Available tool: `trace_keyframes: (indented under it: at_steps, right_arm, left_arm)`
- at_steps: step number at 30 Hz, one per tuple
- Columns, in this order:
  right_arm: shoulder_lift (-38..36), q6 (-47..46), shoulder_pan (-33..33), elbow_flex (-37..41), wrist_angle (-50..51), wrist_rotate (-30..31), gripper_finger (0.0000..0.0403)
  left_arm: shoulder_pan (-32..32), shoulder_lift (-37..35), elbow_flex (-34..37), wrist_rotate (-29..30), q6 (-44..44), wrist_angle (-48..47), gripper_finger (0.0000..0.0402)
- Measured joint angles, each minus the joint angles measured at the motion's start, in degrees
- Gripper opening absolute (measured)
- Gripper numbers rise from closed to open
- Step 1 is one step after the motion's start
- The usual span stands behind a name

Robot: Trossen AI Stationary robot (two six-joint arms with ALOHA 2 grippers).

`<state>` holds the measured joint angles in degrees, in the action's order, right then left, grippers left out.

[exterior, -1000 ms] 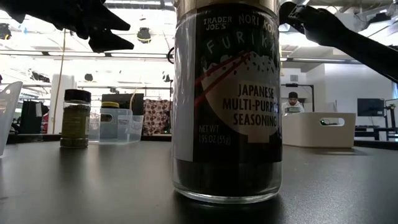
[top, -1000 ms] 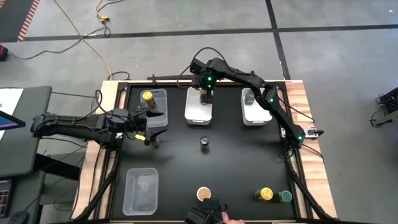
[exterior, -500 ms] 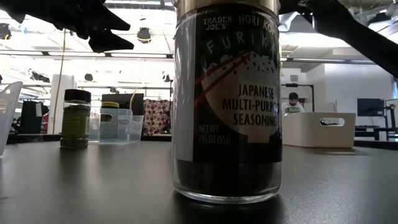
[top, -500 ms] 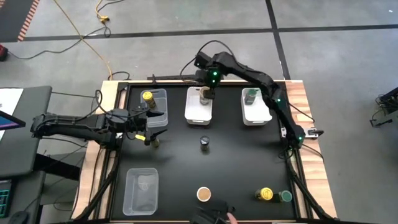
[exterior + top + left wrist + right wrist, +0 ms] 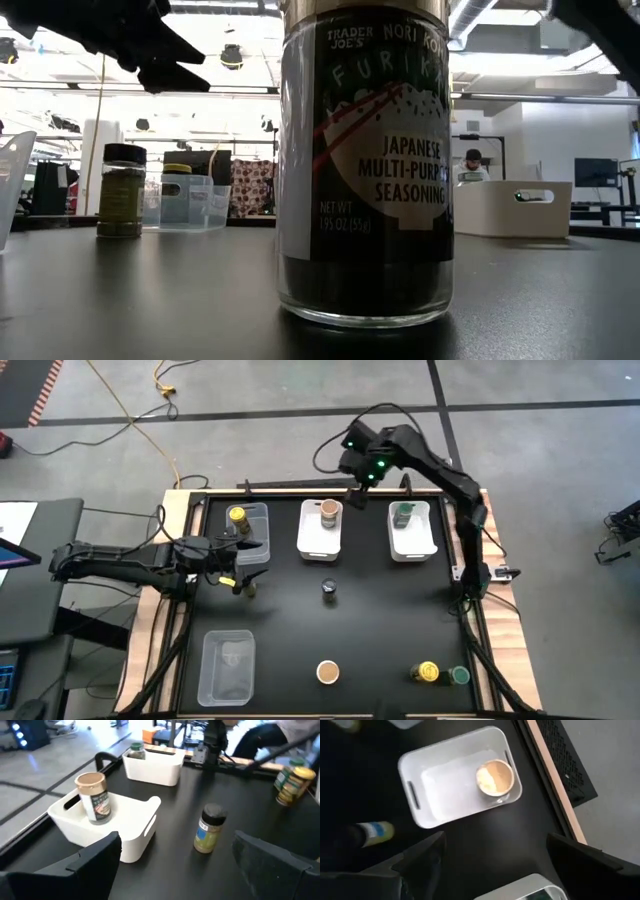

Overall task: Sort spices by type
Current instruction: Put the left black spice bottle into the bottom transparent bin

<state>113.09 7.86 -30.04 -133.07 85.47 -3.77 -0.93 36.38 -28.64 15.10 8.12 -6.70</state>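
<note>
Black table [image 5: 380, 620] with wood edging, grey concrete floor around it; the low view looks across into a bright room with a person seated far back. Bins: three along the far edge, namely a clear bin [image 5: 252, 550] at the far-left holding one yellow-top jar [image 5: 237, 516], a middle white bin [image 5: 320, 538] holding one tan-top jar [image 5: 329, 510], and a right white bin [image 5: 412, 542] holding one green-top jar [image 5: 402, 513]. A second clear bin [image 5: 227, 670] near the near-left corner looks empty. Judged progress: three jars binned, roughly half remaining. Unsorted: a dark-top jar [image 5: 329, 590] mid-table, another tan-top jar [image 5: 328, 672] at the near edge, and a yellow jar [image 5: 427, 672] touching a green jar [image 5: 459, 676] by the near-right corner. One more jar [image 5: 246, 588] sits just beside the left gripper [image 5: 243, 560]. Left gripper spread wide, holding nothing, hovering by the far-left clear bin. Right gripper [image 5: 358, 488] spread wide, holding nothing, raised above the far edge between the two white bins.
</note>
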Motion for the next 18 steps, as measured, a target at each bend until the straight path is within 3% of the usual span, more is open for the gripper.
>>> trace_keyframes:
  at_steps: [7, 15, 18]
  right_arm:
    - [-12.15, -4.58, 4.64, 13.86, -5.05, 0.53, 0.0372]
    - [-32.06, -14.20, 12.15, 47.03, -26.46, 1.19, 0.0372]
    - [-39.30, -19.44, 15.91, 57.67, -32.49, 5.12, 0.0372]
  left_arm:
    - [0.00, 0.00, 0.00, 1.82, 3.17, -0.04, 0.0362]
    - [0.00, 0.00, 0.00, 3.42, 3.30, 0.02, 0.0362]
    - [0.00, 0.00, 0.00, 3.71, 4.24, 0.04, 0.0360]
